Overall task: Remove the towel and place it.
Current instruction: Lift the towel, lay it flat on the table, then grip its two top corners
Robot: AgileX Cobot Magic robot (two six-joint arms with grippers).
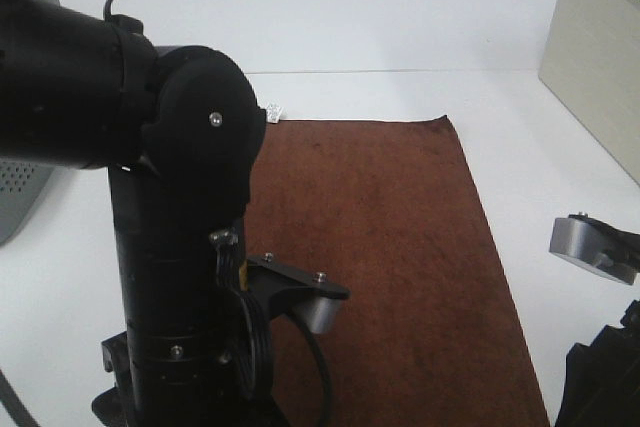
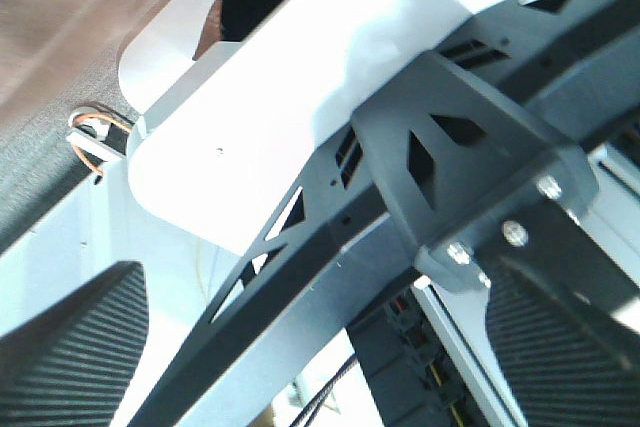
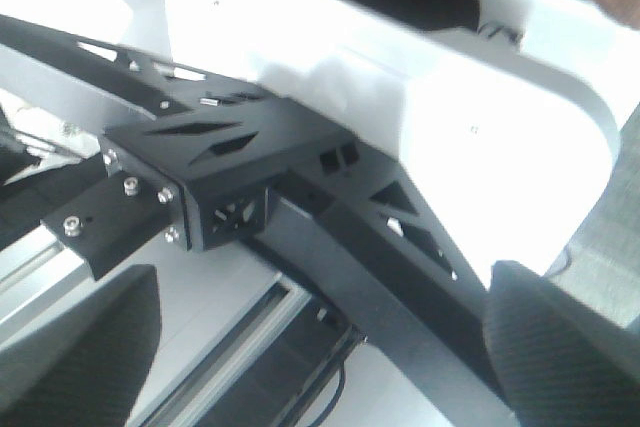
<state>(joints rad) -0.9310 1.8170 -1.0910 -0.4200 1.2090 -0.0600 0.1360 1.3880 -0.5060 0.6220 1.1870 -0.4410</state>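
1. Surface (image 1: pixel 530 137): white and flat; carries the towel.
2. Left arm (image 1: pixel 180 247): black, jointed, close to the high camera. It stands at the towel's left edge and covers the towel's near-left part.
3. Towel (image 1: pixel 390 267): dark brown, fuzzy, rectangular. It lies spread flat in the middle of the surface, long side running away from the robot. Neither end effector touches it.
4. Beige panel (image 1: pixel 600 57): at the far right, well apart from the towel.
5. Right arm (image 1: pixel 605 377): black with a grey housing, at the near-right corner, just off the towel's right edge.
6. Grey perforated basket (image 1: pixel 15 192): cut by the left border, mostly hidden behind the left arm.
7. Left end effector (image 2: pixel 315 347): ribbed fingers (image 2: pixel 80 347) spread wide, nothing between them; a black strut frame (image 2: pixel 330 237) lies beyond.
8. Right end effector (image 3: pixel 320 347): fingers (image 3: pixel 560 347) likewise wide apart, gripping nothing.
9. Tag (image 1: pixel 272 112): small, white, at the towel's far-left corner.
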